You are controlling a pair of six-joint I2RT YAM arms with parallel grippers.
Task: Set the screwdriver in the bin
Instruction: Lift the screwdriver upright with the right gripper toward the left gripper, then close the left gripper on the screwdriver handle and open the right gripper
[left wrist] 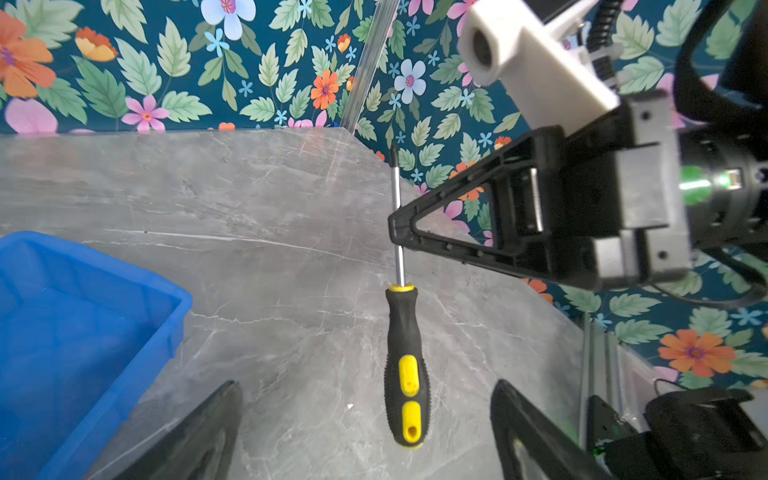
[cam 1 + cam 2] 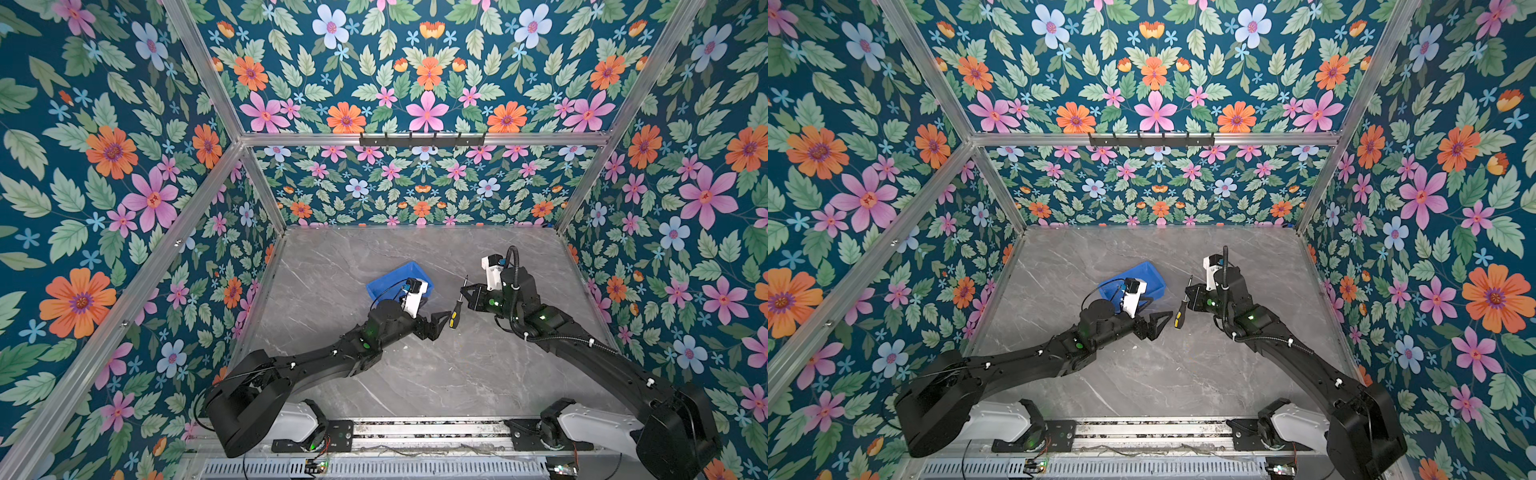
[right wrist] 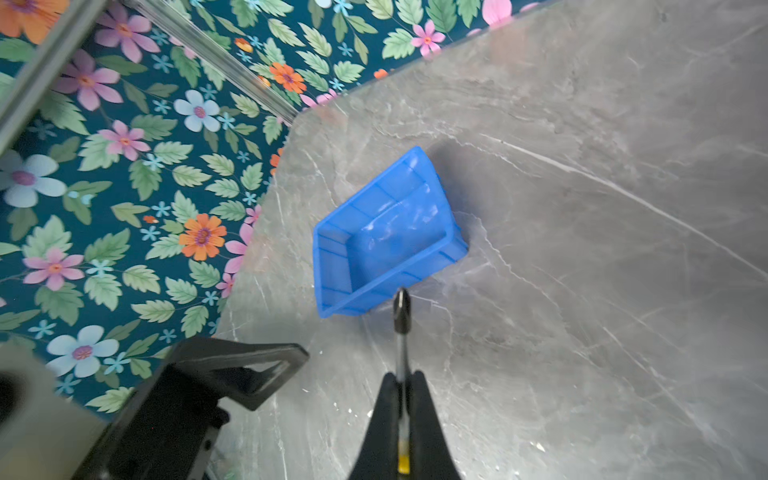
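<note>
One grip only: right end effector (image 1: 398, 232) clenches the screwdriver (image 1: 405, 365) by its shaft, leaving the handle for the released left end effector (image 2: 441, 323).

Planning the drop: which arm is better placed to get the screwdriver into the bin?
Probably left. The left gripper stands open beside the handle of the screwdriver, and the bin sits close by that arm. The right gripper is shut on the shaft, farther from the bin.

Grey marbled tabletop (image 2: 415, 374) with blue bin (image 2: 388, 277) on it.
</note>
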